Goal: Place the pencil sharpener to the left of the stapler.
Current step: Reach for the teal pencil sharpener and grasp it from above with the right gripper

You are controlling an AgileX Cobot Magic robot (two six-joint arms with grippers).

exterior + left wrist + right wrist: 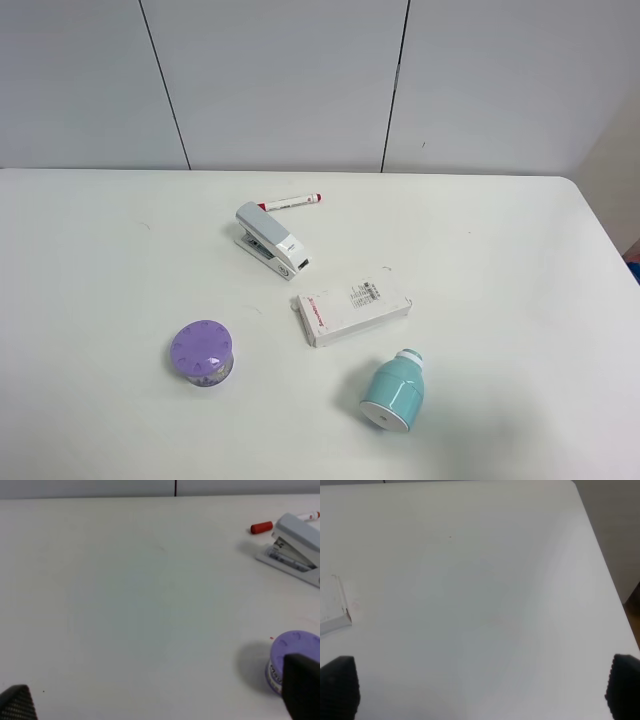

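The pencil sharpener (390, 392) lies on its side close to the front edge of the desk (520, 260), just right of middle. Its white flat end faces that edge and its cap points toward the far edge. Neither wrist view shows it. The white box (352, 305) sits between it and the stapler (270, 240), which lies slantwise nearer the far edge, left of middle. The right gripper (481, 686) seems the nearer one. Both it and the left gripper (159, 695) gape wide, holding nothing.

stapler (270, 240) mid-back | box (352, 305) R-front of it | sharpener (393, 392) before box
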